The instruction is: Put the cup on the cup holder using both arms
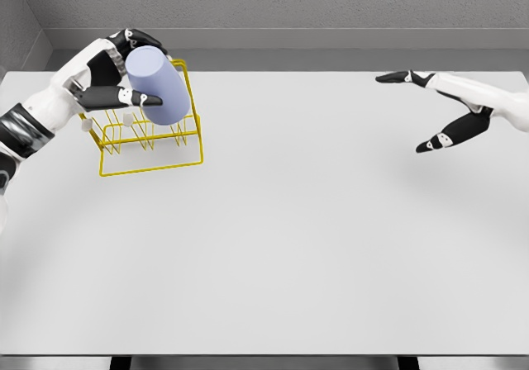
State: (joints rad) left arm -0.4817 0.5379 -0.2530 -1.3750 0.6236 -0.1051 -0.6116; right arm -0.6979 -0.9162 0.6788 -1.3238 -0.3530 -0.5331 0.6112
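Head view: the left hand [116,73] has its fingers wrapped around the lavender cup [157,85], tilted over the yellow wire cup holder [149,135] at the bench's [289,246] far left. The right hand [438,110] hangs empty, fingers spread, well apart, so the left one's way nearer.

A pale lavender-blue cup [157,85] is showing plain, without pattern, inside the white-and-black left hand [111,73]. Just below that hand, a bright yellow wire cup holder [149,151] is standing out against the light grey table [314,246].
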